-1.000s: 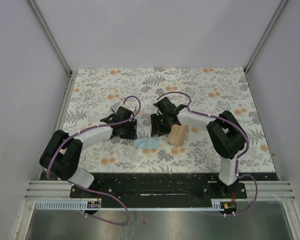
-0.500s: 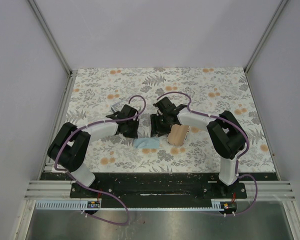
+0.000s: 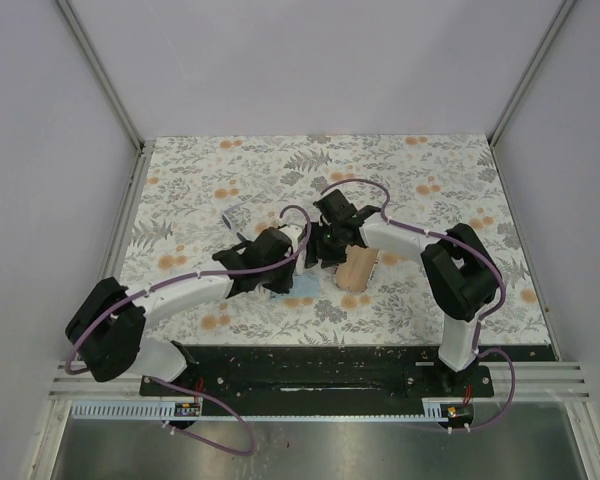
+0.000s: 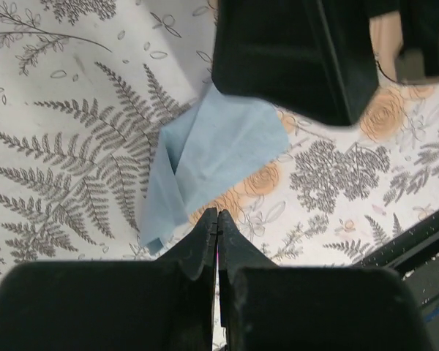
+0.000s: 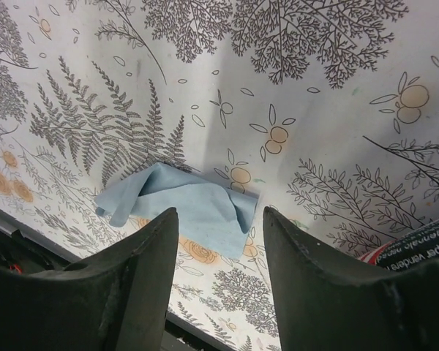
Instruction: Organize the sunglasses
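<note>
**Sunglasses not yet stowed; both pincers at the cloth**

- Sunglasses (image 3: pixel 235 215): lie on the table (image 3: pixel 430 170), well apart from the left pincer (image 4: pixel 216 219), to its left and beyond it. Neither pincer touches them. They are too small to tell whether the arms are folded.
- Left pincer: fingers pressed together, nothing visible between them. The tips sit at the near edge of the cloth (image 4: pixel 212 157).
- Cloth: light blue and crumpled, just ahead of the left tips and under the gap of the right pincer (image 5: pixel 221 216).
- Right pincer: fingers spread wide and empty, poised over the cloth.
- Case (image 3: pixel 358 268): open with the tan lining up, just right of the right pincer.
- Step, as judged: handling the cloth, ahead of stowing.
- Next move: a descent and a firm pinch on a raised fold. After that, the sunglasses must be fetched from the far left and brought to the case.
</note>
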You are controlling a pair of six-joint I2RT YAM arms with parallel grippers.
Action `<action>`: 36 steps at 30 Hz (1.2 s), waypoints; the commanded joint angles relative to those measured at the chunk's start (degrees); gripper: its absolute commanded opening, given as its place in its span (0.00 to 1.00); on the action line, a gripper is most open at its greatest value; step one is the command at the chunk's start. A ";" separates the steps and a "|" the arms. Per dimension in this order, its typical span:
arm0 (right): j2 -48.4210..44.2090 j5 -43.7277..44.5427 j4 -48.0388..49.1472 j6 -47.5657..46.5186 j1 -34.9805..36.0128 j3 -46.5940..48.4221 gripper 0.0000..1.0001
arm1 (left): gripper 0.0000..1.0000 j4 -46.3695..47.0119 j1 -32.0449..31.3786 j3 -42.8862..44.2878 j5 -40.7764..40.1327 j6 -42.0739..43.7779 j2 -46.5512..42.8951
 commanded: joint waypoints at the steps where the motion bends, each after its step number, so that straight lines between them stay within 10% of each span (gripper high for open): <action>1: -3.83 1.90 -0.08 0.89 -0.53 0.24 0.58 | 0.00 1.40 -2.13 -3.99 -5.78 -0.12 -5.94; 8: -2.52 -0.03 -0.08 0.36 -0.53 0.24 0.59 | 0.00 -1.58 -2.05 -5.15 -12.01 -2.58 -6.31; 18: -3.31 0.32 -0.34 0.27 -0.44 0.24 0.59 | 0.47 -3.52 -0.73 3.11 -12.30 -0.30 3.00; 30: -3.31 0.05 -0.26 0.19 -0.44 -0.02 0.59 | 0.38 -5.00 1.20 3.56 -7.98 -3.63 6.70; 36: -3.05 -0.12 -0.26 0.19 -0.44 0.15 0.59 | 0.09 -6.24 2.35 4.35 -6.85 -3.73 7.67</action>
